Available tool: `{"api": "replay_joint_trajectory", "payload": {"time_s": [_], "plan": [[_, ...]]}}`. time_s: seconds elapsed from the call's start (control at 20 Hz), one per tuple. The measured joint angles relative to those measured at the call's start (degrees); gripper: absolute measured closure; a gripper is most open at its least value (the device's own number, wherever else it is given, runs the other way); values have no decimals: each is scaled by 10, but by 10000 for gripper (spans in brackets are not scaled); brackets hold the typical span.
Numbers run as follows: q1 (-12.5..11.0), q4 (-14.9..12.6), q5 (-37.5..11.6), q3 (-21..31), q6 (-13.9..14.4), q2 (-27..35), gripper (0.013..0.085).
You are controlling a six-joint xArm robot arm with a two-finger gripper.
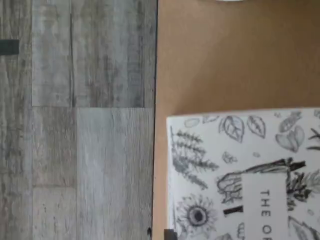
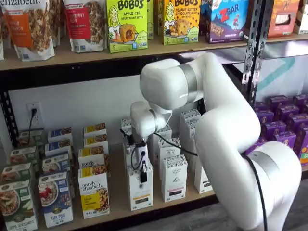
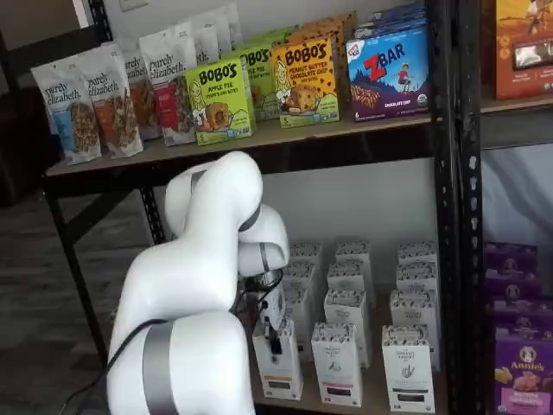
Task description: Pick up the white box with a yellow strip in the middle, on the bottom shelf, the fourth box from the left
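The tall white carton with a yellow-orange strip (image 2: pixel 140 190) stood at the front of the light wooden bottom shelf (image 2: pixel 115 202) among similar cartons, directly beneath the black-fingered gripper (image 2: pixel 143 176), which had closed on its top.

On my feeds the light is even and soft, bright enough that colours read cleanly in both shelf views. The upper shelf board (image 2: pixel 86 54) throws a dim band onto the white back wall (image 2: pixel 82 103) just beneath it, and the rows behind the front cartons sit in mild shade. A gentle sheen lies on the robot arm (image 2: pixel 166 84), with no harsh glare. The wrist view is the softest: the patterned carton top (image 1: pixel 240 170) looks slightly smeared, though the grey plank floor (image 1: pixel 75 120) beside it is fairly sharp. I see no obvious bending at the frame edges.
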Motion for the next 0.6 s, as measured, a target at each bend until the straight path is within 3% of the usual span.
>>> {"api": "replay_joint_trajectory", "payload": {"time_s": [0.6], "plan": [[10,-11,-9,88,20,-61,490]]}}
